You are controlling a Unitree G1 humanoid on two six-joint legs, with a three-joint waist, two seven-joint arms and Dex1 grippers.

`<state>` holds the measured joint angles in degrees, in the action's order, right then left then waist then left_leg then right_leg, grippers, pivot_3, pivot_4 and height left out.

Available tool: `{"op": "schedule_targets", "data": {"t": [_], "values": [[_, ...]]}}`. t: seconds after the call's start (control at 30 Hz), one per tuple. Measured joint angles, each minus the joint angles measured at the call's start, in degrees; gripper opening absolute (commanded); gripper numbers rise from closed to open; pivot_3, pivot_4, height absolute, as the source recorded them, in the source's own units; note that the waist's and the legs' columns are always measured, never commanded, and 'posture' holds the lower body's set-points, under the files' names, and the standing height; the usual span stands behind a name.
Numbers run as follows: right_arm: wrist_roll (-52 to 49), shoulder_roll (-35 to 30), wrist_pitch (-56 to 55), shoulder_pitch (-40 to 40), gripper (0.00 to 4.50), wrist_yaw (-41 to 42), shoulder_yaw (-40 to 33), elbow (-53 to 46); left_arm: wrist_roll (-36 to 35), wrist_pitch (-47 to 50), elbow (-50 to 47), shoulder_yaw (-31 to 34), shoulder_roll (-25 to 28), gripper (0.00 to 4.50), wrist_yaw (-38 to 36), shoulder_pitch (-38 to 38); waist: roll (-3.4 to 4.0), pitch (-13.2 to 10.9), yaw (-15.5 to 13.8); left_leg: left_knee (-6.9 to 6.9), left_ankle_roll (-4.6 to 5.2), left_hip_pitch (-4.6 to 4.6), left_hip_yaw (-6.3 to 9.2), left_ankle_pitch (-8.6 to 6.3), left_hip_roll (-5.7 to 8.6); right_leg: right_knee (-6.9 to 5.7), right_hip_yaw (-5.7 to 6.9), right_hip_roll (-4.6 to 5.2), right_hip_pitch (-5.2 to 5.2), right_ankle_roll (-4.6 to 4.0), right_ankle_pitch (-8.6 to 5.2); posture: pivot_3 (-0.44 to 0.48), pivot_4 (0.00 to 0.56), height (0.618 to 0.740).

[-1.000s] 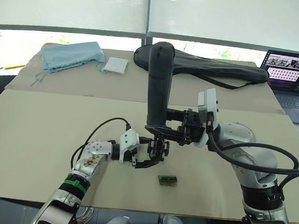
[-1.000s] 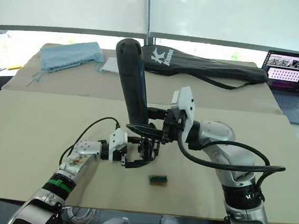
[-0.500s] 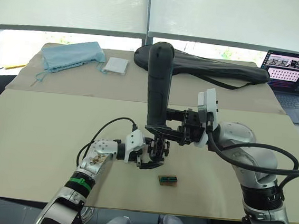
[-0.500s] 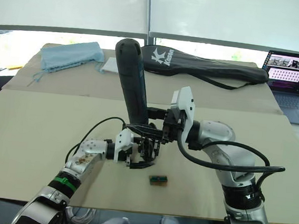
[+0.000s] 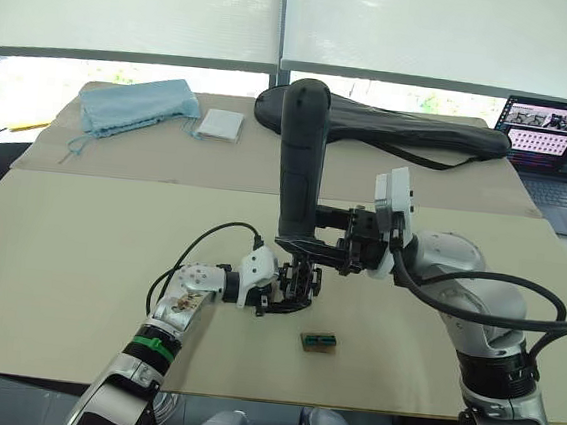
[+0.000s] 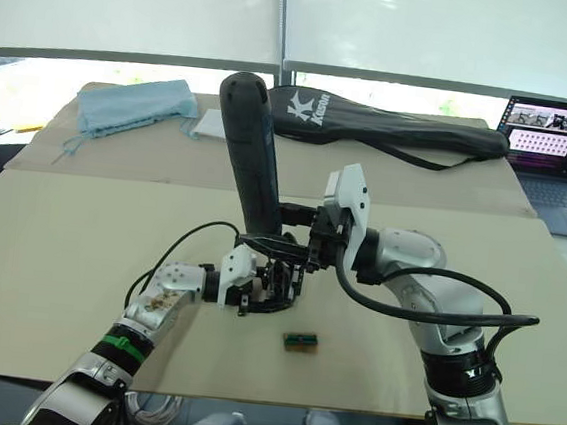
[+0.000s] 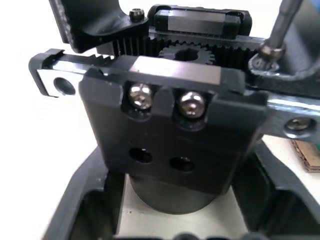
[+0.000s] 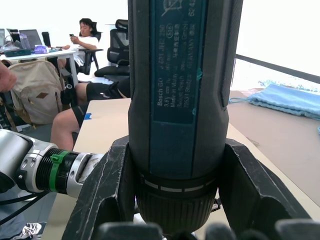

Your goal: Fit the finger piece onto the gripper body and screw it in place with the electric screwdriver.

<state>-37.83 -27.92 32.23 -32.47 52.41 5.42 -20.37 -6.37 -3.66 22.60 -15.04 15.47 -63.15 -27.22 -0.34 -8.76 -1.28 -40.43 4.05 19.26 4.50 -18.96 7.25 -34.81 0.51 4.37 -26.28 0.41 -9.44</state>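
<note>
Screwdriver (image 5: 302, 159) first: we see the thick black wand standing nearly upright over the middle of the table (image 5: 79, 253), its rounded butt end up and its lower end clamped between the two black fingers of the right gripper (image 5: 305, 247). In the right wrist view the fingers (image 8: 112, 192) press against either side of the screwdriver's collar, so we read that gripper as clenched on the tool.

Directly under the screwdriver sits the gripper body (image 5: 299, 281), a small black block on a round base resting on the table. The left gripper (image 5: 277, 299) reaches in from the side away from the right arm and has its fingers on either side of that round base. In the left wrist view we see the body (image 7: 172, 145) close up between the finger pads (image 7: 85, 200), with two silver screws on its face, two bare holes below them, and a toothed rack and gear across its top. We take the left gripper as closing around the body, not yet holding it. The thin metal bit (image 7: 280, 25) comes down onto a black part at one end of the rack; we cannot tell whether that part is the finger piece.

Just beside the gripper body, on the side nearer us, lies a tiny green-and-brown box (image 5: 317, 341). Well beyond it at the far edge lie a long black bag (image 5: 412, 129), a blue cloth (image 5: 133, 103) and a white pad (image 5: 219, 124); a laptop (image 5: 556, 148) stands past the bag's end.
</note>
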Motion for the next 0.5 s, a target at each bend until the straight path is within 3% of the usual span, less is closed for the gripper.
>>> {"op": "schedule_targets", "data": {"t": [0.5], "values": [[1.09, -0.08, -2.45, 2.16, 1.90, 0.32, -0.02, -0.22, 0.20, 0.54, -0.25, -0.57, 0.12, 2.34, 0.58, 0.00, 0.00, 0.19, -0.10, 0.00, 0.00, -0.07, 0.01, 0.00, 0.00, 0.01, 0.01, 0.00, 0.08, 0.00, 0.00, 0.000, 0.150, 0.740]]}}
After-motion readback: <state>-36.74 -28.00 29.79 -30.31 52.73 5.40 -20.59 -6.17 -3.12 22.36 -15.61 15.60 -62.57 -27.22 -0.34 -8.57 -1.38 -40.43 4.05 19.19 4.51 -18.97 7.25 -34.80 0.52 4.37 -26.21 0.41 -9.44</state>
